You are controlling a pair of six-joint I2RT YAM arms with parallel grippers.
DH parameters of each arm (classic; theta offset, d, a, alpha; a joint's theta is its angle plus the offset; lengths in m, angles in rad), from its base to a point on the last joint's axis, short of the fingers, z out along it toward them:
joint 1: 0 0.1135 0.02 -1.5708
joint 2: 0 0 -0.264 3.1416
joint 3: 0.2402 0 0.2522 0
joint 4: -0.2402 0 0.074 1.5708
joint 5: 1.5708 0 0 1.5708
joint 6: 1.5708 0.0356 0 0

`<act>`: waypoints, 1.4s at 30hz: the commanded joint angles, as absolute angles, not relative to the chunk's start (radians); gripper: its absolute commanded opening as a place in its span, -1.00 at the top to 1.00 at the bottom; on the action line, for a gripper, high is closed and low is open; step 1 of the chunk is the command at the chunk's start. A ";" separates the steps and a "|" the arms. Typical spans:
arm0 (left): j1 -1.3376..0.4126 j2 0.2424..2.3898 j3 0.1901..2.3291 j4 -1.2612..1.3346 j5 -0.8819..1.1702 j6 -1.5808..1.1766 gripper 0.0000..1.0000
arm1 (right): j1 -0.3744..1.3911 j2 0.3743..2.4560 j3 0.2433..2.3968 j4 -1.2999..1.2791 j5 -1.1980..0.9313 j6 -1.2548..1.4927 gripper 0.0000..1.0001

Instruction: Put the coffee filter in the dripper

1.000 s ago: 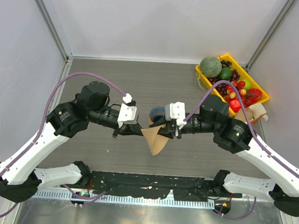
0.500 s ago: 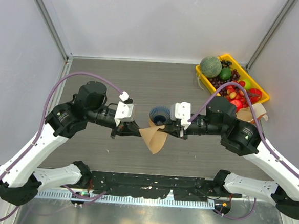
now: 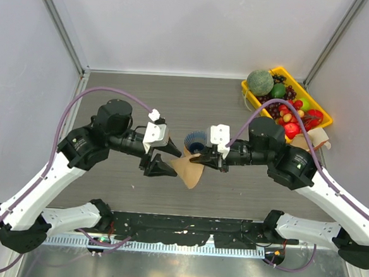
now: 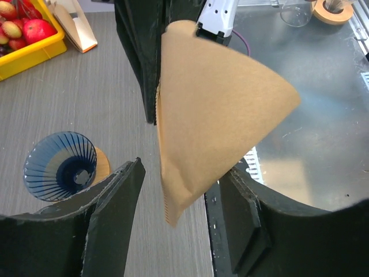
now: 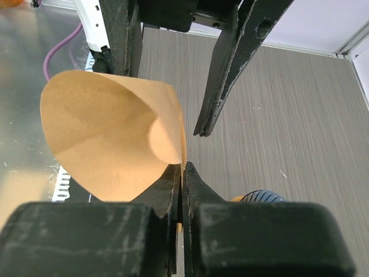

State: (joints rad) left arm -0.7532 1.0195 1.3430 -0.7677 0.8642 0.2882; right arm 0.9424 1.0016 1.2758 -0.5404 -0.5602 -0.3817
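Observation:
The coffee filter (image 3: 190, 172) is a tan paper cone held in the air between the two arms. My right gripper (image 3: 197, 158) is shut on its seam edge (image 5: 183, 167), and the cone bulges out to the left in the right wrist view. My left gripper (image 3: 175, 163) stands open, one finger (image 4: 118, 208) on each side of the filter's pointed tip (image 4: 173, 216); whether the fingers touch the paper I cannot tell. The dripper (image 3: 196, 141), dark blue and ribbed, stands on the table just behind the filter, mouth up (image 4: 59, 166).
A yellow tray (image 3: 261, 104) of fruit sits at the back right, with a paper packet (image 3: 312, 143) beside it. The metal strip (image 3: 182, 265) runs along the table's near edge. A glass and an orange-brown ring (image 4: 331, 8) stand on it.
My left gripper has opened and let go of the filter. The right gripper has shut on the filter's edge and carries it alone now.

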 commanded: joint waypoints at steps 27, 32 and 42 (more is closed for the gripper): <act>-0.762 1.015 1.341 -0.747 0.916 0.307 1.00 | 0.874 0.982 1.355 -0.623 -0.584 -0.365 0.48; -0.762 1.026 1.354 -0.732 0.920 0.278 0.63 | 0.873 0.994 1.359 -0.615 -0.623 -0.361 0.90; -0.764 1.043 1.354 -0.693 0.900 0.230 0.55 | 0.874 0.993 1.358 -0.606 -0.660 -0.341 0.90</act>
State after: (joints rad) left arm -0.7647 1.0393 1.3277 -0.7475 0.8902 0.2420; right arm 0.8764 0.9951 1.3186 -0.6266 -0.6315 -0.3588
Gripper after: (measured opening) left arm 0.366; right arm 0.059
